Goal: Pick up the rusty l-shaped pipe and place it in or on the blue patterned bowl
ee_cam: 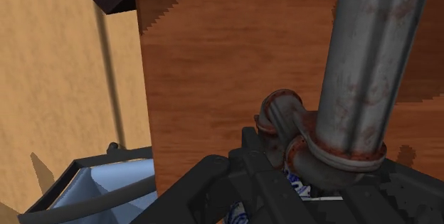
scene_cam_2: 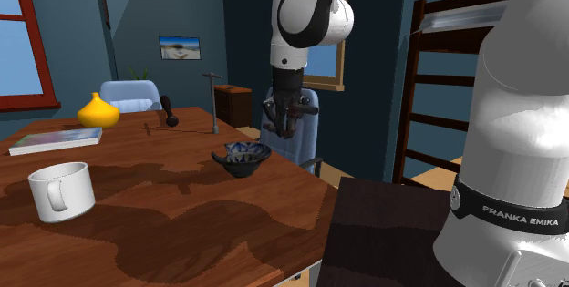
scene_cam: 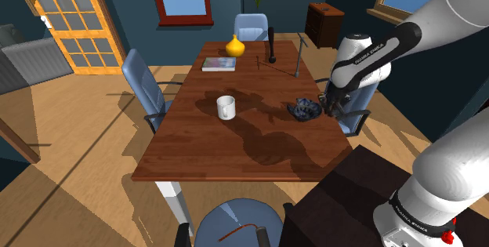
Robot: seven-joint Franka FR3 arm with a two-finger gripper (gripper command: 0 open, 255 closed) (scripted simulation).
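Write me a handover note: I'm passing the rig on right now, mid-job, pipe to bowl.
Gripper: shut on the pipe, clasped near its elbow and held clear of the table.
Bowl: on the table near the edge. The gripper hangs higher, just to the shoulder view's right of it, not yet over it.
Done: pick-up.
Left: carry the pipe over the bowl, lower it, open the fingers.
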